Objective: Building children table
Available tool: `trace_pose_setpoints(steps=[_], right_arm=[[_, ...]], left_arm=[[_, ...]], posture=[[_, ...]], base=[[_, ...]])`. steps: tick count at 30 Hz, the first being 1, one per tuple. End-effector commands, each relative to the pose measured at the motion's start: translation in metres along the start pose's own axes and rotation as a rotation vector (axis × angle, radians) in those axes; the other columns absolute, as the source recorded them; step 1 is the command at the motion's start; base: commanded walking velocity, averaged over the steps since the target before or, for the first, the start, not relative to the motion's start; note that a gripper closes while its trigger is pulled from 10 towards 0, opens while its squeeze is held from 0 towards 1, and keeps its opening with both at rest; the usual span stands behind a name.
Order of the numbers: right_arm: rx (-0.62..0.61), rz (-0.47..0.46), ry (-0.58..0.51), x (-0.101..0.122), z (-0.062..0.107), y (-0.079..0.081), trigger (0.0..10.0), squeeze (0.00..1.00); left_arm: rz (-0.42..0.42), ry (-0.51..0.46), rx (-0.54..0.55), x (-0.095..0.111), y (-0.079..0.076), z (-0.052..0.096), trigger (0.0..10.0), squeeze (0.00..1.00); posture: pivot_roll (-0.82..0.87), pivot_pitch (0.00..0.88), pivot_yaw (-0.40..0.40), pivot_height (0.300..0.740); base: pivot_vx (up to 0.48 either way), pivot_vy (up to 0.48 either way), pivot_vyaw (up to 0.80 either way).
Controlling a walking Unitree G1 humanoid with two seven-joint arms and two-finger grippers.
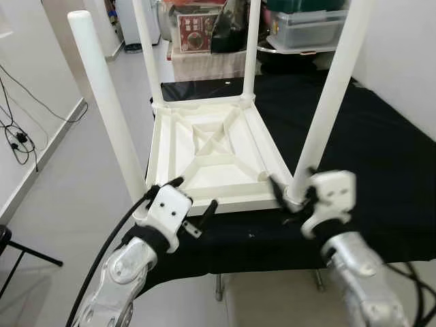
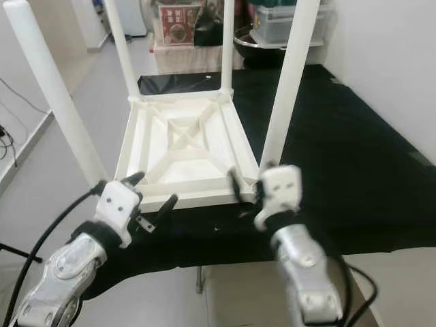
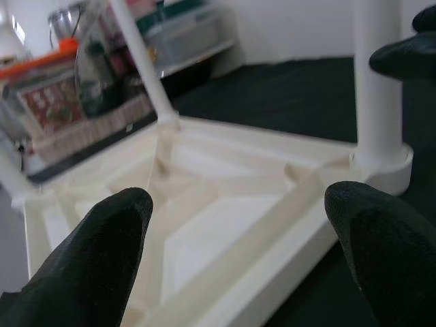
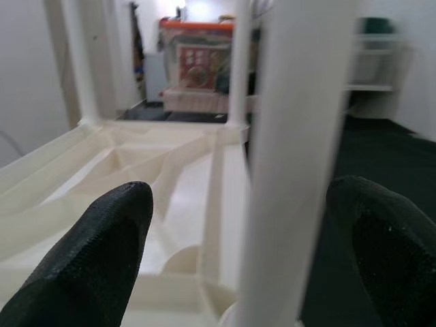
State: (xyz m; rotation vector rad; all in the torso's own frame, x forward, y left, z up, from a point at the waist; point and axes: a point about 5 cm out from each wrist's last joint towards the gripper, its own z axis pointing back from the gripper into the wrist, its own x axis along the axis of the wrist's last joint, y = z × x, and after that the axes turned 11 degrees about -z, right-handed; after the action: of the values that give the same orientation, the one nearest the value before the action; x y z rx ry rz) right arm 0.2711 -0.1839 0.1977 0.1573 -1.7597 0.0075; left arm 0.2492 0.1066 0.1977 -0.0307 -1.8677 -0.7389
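A white children's table (image 1: 218, 153) lies upside down on a black cloth (image 1: 354, 150) that covers a bench, its ribbed underside facing up and four white legs standing upright from its corners. The table sits at the bench's near left end, with its near edge just inside the cloth's front border. The left gripper (image 1: 194, 204) is at the table's near left corner, beside the near left leg (image 1: 109, 112); its two black fingers (image 3: 95, 259) are spread wide, one tip over the rim of the underside and the other just in front of the near edge, and they hold nothing. The right gripper (image 1: 291, 194) is at the table's near right corner, its fingers (image 4: 102, 238) also wide apart, with the near right leg (image 1: 330, 95) standing between them close to its socket; whether either finger touches the leg cannot be told. Beyond the table's far edge, past the end of the cloth, a low shelf carries a box with a red label (image 1: 194, 30) and a clear storage bin (image 1: 310, 27).
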Motion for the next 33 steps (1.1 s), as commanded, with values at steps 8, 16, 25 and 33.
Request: trace_pose_setpoints(steps=[8,16,25,33], right_arm=[[-0.032,0.008,-0.083,0.022,-0.013,-0.010,10.0,0.23],[0.074,-0.031,-0.109,0.037,-0.044,0.000,10.0,0.00],[0.076,0.022,-0.089,0.046,-0.072,-0.004,10.0,0.00],[0.031,0.046,-0.109,0.065,-0.087,-0.016,10.0,0.00]], left_arm=[[-0.003,-0.045,-0.009,0.014,0.003,-0.004,10.0,0.00],[-0.022,-0.042,0.085,0.019,0.018,-0.007,10.0,0.00],[-0.008,-0.009,0.117,0.017,0.020,-0.002,10.0,0.00],[-0.007,-0.009,0.134,0.020,0.023,-0.002,10.0,0.00]], posture=[[-0.05,0.067,0.034,0.740],[-0.05,0.077,0.038,0.740],[-0.04,0.090,0.029,0.740],[-0.03,0.103,0.020,0.740]], base=[[0.000,0.000,0.00],[0.000,0.000,0.00],[0.000,0.000,0.00],[0.000,0.000,0.00]])
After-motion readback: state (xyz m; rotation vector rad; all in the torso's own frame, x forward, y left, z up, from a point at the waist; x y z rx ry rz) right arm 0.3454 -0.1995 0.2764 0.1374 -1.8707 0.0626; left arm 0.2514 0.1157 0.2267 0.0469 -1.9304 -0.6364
